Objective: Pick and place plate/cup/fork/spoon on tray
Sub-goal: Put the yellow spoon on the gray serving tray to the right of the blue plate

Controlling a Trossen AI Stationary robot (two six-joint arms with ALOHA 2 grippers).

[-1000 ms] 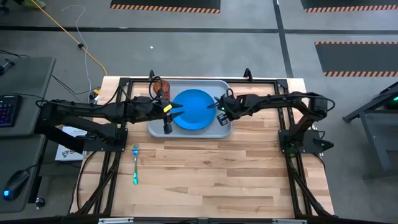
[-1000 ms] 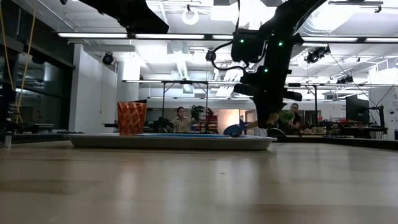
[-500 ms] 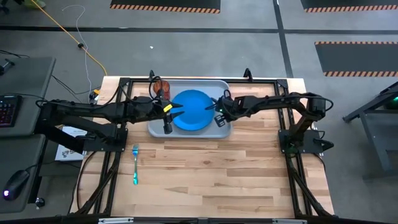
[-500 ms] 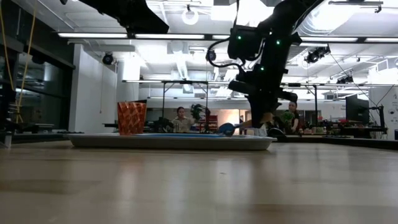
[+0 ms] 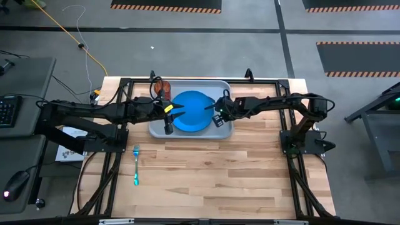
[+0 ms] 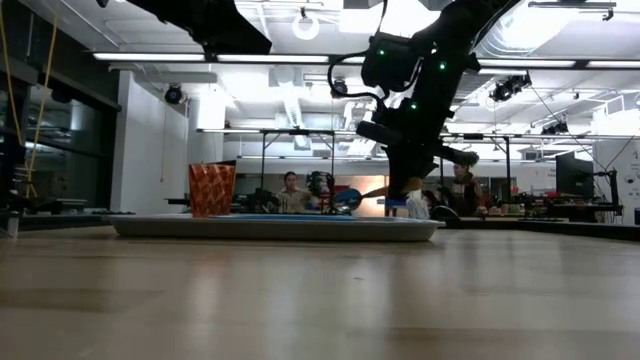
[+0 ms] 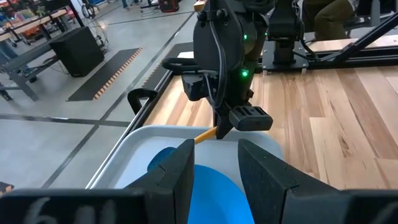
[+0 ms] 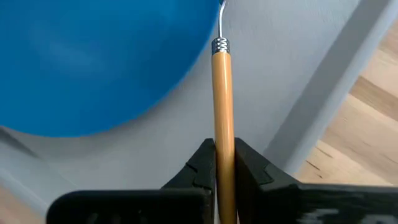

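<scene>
Orange spoon handle (image 8: 222, 124) pinched in right gripper (image 8: 222, 163), over tray (image 8: 298, 74) beside blue plate (image 8: 93, 56). Left gripper (image 7: 214, 168) parted, empty, above plate.

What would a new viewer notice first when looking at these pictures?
First the bright blue plate on the grey-blue tray at the table's far side, with both arms reaching over it. The right gripper is shut on the orange-handled spoon above the tray beside the plate. The teal fork lies alone on the wood near the left edge.
</scene>
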